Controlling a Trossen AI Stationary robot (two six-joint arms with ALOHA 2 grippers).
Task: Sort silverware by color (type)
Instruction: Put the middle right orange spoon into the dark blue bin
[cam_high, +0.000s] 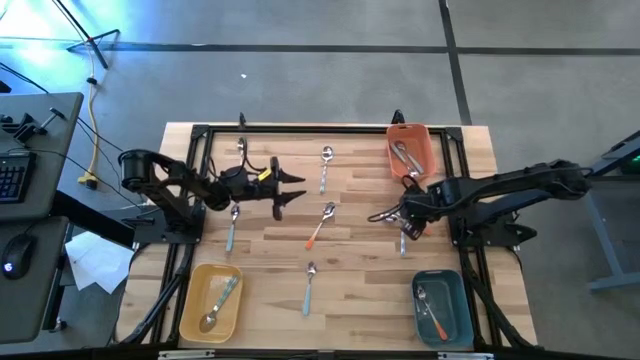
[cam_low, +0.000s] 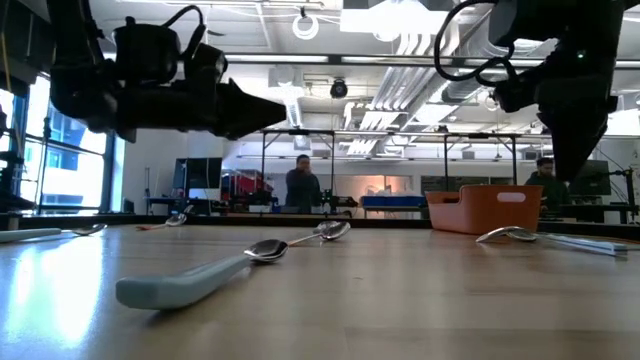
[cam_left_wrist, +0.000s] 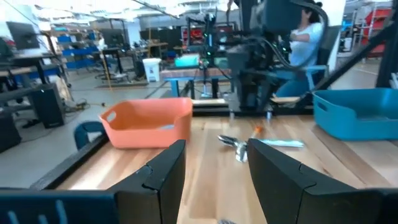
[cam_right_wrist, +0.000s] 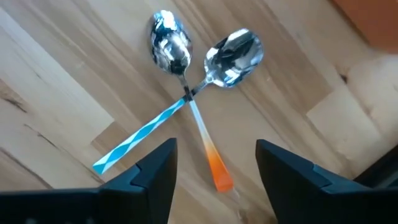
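The right gripper (cam_right_wrist: 216, 149) is hovering right of the table's centre with its fingers half open and gripping nothing. Directly below it two small spoons are lying crossed on the wooden table (cam_high: 360, 280) — a shiny-headed spoon with a light blue and white handle (cam_right_wrist: 158, 115) and a shiny-headed spoon with an orange-tipped handle (cam_right_wrist: 200, 124), touching where their necks meet. The left gripper (cam_high: 300, 187) is waiting above the left half of the table, its fingers also parted and empty.

These pieces are looking light, stiff and slick at the polished bowls, so a pinch across the narrow handle, well clear of the crossing, is probably going to hold best. Lifting whichever spoon lies on top first should keep the other from skidding; which one that is I cannot tell.

Counting loose silverware from above, I am making out about seven pieces: the crossed pair, three spoons down the middle, and two near the left arm. Three bins are standing on the table — an orange plastic bin (cam_high: 425, 140) at the far right, a yellow bin (cam_high: 190, 300) near left and a teal bin (cam_high: 460, 300) near right — each holding one or two pieces.
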